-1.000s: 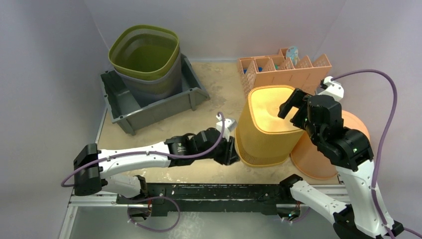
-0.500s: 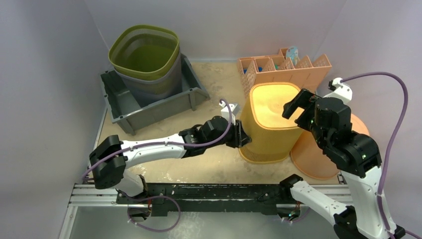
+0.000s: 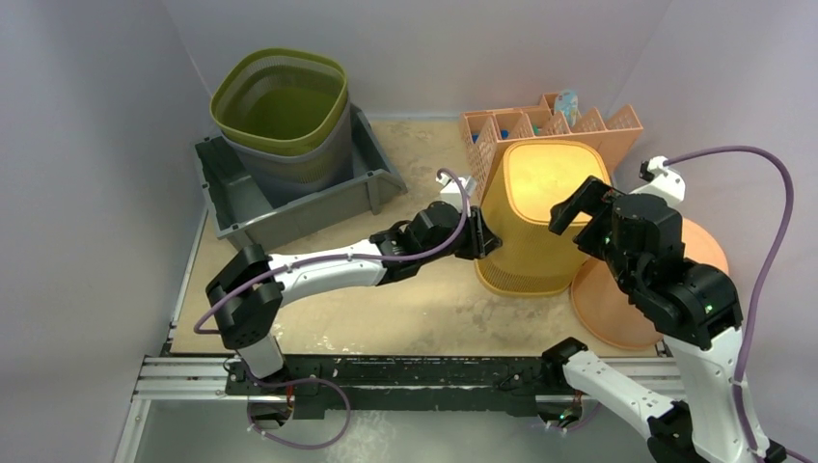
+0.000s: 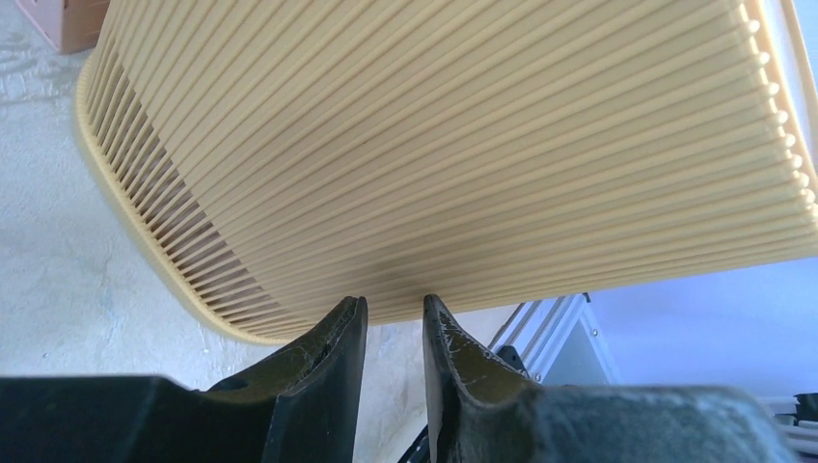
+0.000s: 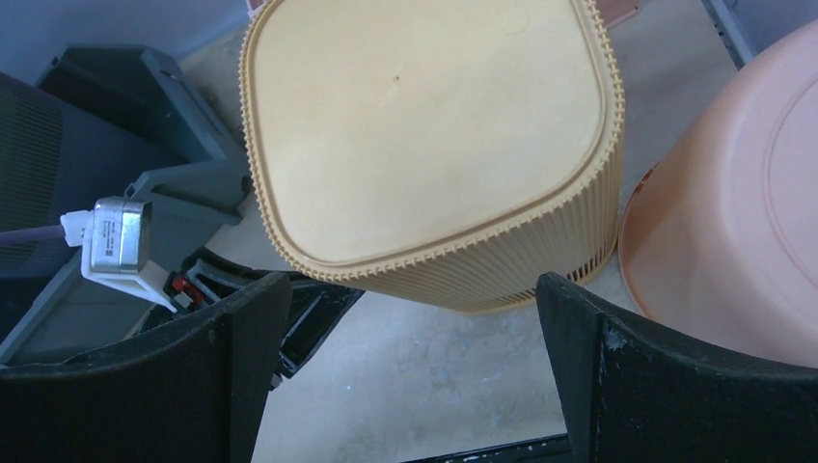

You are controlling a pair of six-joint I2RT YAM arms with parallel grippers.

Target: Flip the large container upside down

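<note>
1. Well, the yellow basket (image 3: 540,217) sat base-up, right of centre on the table (image 3: 424,311).
2. Left gripper (image 4: 394,307) touched its left wall, fingers almost together, holding nothing.
3. Right gripper (image 5: 410,299) hovered above, fingers spread wide.
4. Peach tub (image 3: 666,289) crowded its right; orange organiser (image 3: 569,130) stood just behind.

Table (image 3: 424,309) carries yellow basket (image 3: 535,231), orange tub (image 3: 603,311), grey bin (image 3: 289,210).

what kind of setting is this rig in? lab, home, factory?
Probably a lab test cell: plain walls box in the table, the arms mount on a metal rail, and the yellow basket and grey bin look like staged props.
</note>
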